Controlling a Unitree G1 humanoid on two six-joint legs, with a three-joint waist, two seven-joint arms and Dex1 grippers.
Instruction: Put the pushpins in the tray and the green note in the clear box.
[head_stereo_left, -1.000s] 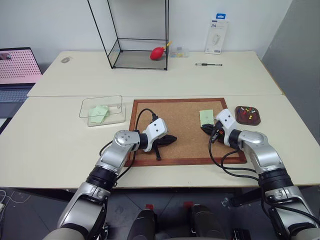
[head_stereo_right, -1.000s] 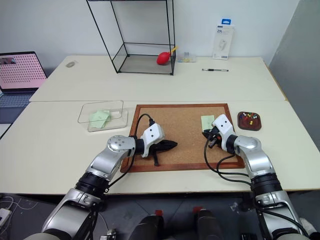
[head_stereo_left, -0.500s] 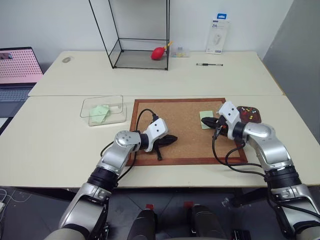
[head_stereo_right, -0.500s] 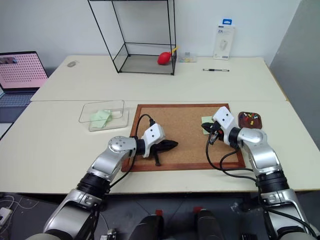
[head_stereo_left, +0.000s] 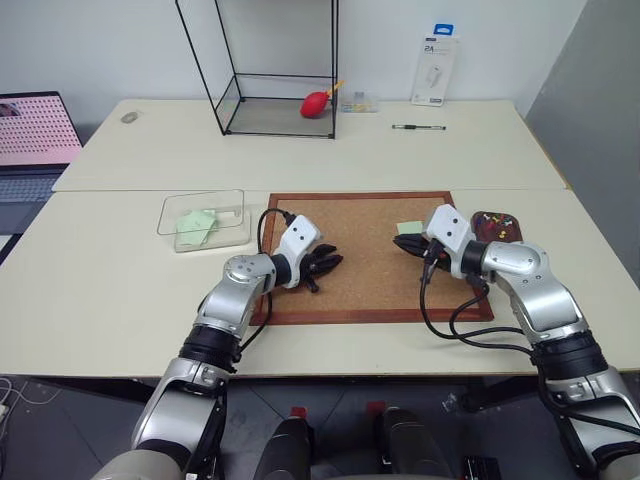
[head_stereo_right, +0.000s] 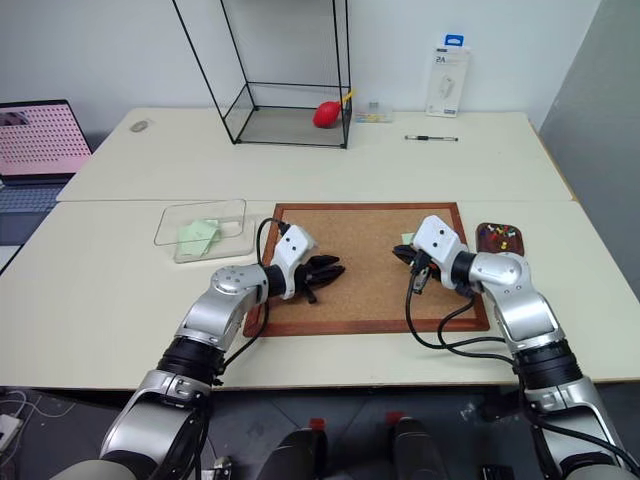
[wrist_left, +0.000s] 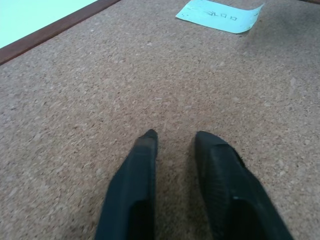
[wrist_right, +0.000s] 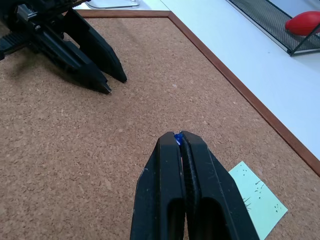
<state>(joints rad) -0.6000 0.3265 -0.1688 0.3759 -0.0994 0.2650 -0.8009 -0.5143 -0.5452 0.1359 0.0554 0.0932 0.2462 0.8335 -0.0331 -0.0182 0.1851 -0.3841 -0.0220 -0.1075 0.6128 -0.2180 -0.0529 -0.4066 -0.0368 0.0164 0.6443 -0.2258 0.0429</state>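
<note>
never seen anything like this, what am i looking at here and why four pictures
This is a two-armed humanoid robot working at a table. The two wide pictures come from cameras in its head, looking down over its arms. The two close-ups come from a camera on each wrist, looking along that gripper's black fingers. On the table lie a corkboard with a green note on it, a clear box holding another green slip, and a small brown tray with coloured pins. The left gripper is open and empty over the cork. The right gripper is shut, pinching a tiny blue thing at its tips, likely a pushpin.
</note>
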